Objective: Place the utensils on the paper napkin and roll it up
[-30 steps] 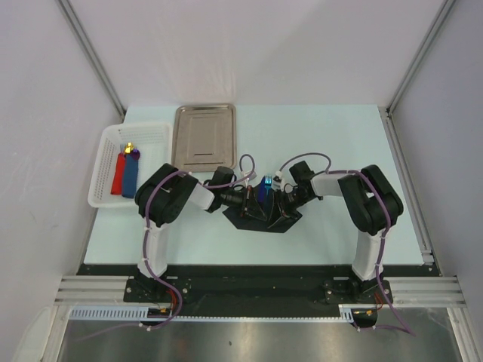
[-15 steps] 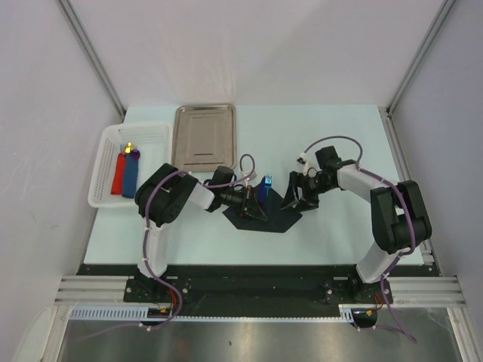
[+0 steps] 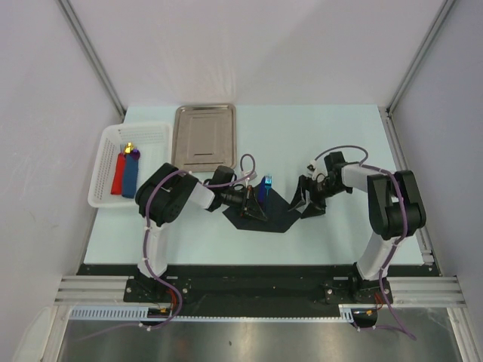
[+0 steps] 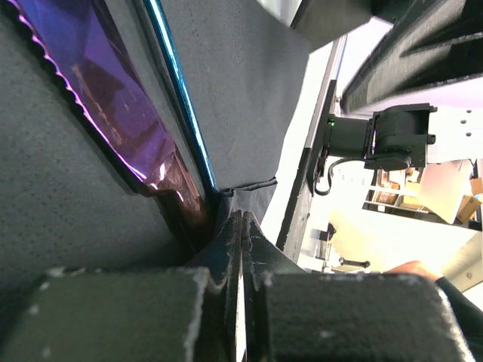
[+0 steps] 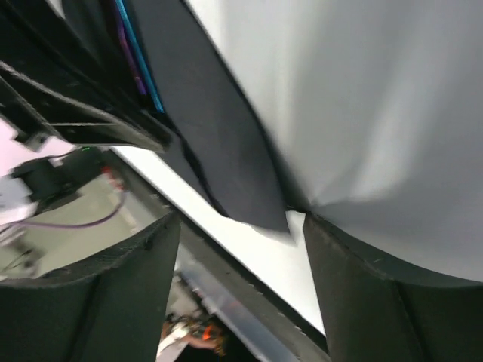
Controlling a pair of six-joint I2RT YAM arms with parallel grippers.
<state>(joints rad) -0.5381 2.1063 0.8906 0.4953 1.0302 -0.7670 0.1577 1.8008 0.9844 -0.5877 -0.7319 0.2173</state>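
Grip sits with the left gripper point(image 3: 251, 204), pinched shut on the paper napkin point(image 3: 278, 218) beside the utensils point(image 4: 113, 98), likely to start rolling; the right gripper point(image 3: 307, 202) gapes wide, empty

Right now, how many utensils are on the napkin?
2: the blue one and the purple one lie side by side on the napkin; others may be hidden from view.

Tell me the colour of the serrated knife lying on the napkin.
Shiny purple; the knife on the napkin shows best in the left wrist view.
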